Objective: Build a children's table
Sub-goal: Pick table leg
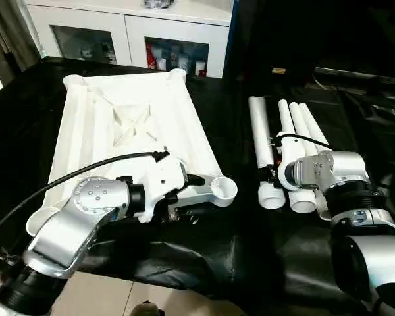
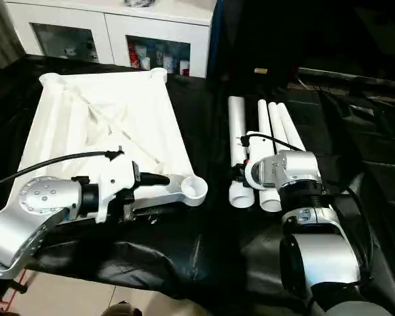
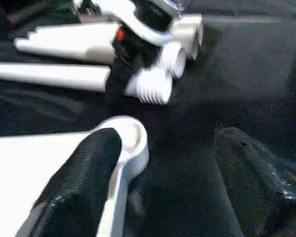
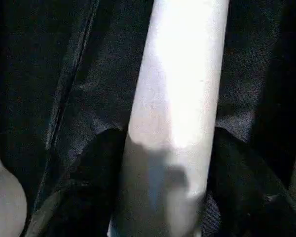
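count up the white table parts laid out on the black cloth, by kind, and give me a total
Tabletop: 1, lying underside up.
Legs: 4, side by side to the right of the tabletop.
Total: 5 white parts.

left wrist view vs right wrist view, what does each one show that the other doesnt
The left wrist view alone shows a black finger of the left gripper lying on the tabletop edge, plus the threaded leg ends beyond. The right wrist view alone shows one leg close up, running between the right gripper's two fingers. Both share white legs on the black cloth.
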Robot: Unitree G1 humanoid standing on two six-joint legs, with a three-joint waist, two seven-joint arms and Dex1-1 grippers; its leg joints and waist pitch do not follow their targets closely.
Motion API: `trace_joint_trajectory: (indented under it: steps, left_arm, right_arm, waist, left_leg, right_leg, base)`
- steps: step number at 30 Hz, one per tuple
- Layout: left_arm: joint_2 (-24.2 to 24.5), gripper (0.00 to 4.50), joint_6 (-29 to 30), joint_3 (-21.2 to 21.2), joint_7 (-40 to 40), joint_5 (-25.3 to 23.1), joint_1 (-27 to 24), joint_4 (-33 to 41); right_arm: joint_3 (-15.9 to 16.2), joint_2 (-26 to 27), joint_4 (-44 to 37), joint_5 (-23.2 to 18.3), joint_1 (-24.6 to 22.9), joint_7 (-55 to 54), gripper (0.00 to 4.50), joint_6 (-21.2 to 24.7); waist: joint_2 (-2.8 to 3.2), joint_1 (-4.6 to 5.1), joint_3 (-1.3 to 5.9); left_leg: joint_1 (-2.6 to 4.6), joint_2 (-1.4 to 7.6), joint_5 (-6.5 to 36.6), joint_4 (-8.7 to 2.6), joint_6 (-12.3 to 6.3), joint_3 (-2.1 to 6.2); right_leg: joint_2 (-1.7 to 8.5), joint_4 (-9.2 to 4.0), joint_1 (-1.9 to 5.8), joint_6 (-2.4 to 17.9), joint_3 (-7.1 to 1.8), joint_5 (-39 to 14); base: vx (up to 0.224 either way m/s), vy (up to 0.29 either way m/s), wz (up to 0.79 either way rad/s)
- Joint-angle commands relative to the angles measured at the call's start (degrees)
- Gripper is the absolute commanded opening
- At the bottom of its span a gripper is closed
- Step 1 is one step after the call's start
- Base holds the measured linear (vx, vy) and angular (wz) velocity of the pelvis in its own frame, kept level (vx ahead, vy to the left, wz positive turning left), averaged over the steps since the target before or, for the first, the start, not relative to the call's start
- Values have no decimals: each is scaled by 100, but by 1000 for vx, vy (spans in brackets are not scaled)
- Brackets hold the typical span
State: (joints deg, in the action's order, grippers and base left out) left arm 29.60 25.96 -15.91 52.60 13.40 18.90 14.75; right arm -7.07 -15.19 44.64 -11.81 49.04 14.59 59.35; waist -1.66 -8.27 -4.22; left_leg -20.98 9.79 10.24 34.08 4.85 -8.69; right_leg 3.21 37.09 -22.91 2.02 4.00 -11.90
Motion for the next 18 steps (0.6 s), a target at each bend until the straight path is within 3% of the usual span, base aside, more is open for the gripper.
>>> trace_joint_trajectory:
  steps: [1,7,8,11,14,15,17,18]
  left_arm:
    - [-70,381,-107,130,-114,74,139,-27]
    - [-475,431,52,296,-669,31,412,-228]
    - [-661,441,379,412,-927,76,600,-321]
    - [-938,450,629,651,-1142,317,831,-468]
    - [-1834,450,1144,1404,-2155,930,1405,-916]
    - [-1888,450,1173,1447,-2216,960,1439,-950]
    - [-2557,450,1495,1898,-2771,1495,1797,-1377]
    - [-2603,450,1516,1927,-2804,1535,1821,-1406]
  right_arm:
    - [-149,-35,-41,-114,14,-82,237,11]
    - [-425,-23,-381,-265,-74,-70,195,-93]
    - [-548,-14,-713,-374,-171,13,194,-304]
    - [-700,24,-1299,-595,-351,242,193,-635]
    - [-915,-30,-2555,-1347,-746,1036,193,-347]
    - [-932,-33,-2608,-1400,-761,1082,192,-315]
    - [-1037,-99,-3405,-2089,-1130,1880,191,-110]
    - [-1044,-103,-3464,-2135,-1160,1931,191,-97]
  waist:
    - [46,-21,470]
    - [32,-16,473]
    - [10,-16,476]
    - [9,-47,494]
    - [-12,-82,499]
    - [-30,-106,500]
    - [-47,-135,486]
    - [-51,-173,484]
  left_leg:
    - [12,261,540,-349,233,33]
    - [1,258,526,-343,208,30]
    - [3,259,487,-342,207,28]
    - [4,253,377,-321,103,25]
    - [9,255,382,-298,-30,23]
    - [-20,236,362,-290,-111,28]
    - [-20,237,378,-268,-210,11]
    - [-22,237,382,-260,-255,13]
  right_leg:
    - [507,-401,363,948,-332,-438]
    - [496,-408,382,923,-330,-359]
    - [486,-396,383,903,-330,-277]
    - [497,-385,384,927,-324,-118]
    - [488,-393,405,951,-327,47]
    - [488,-393,435,987,-313,61]
    - [489,-423,429,999,-317,-61]
    - [505,-442,435,983,-318,-111]
  base:
    - [0,0,0]
    - [0,0,0]
    - [0,0,0]
    - [0,0,0]
    - [0,0,0]
    - [0,0,0]
    - [0,0,0]
    - [0,0,0]
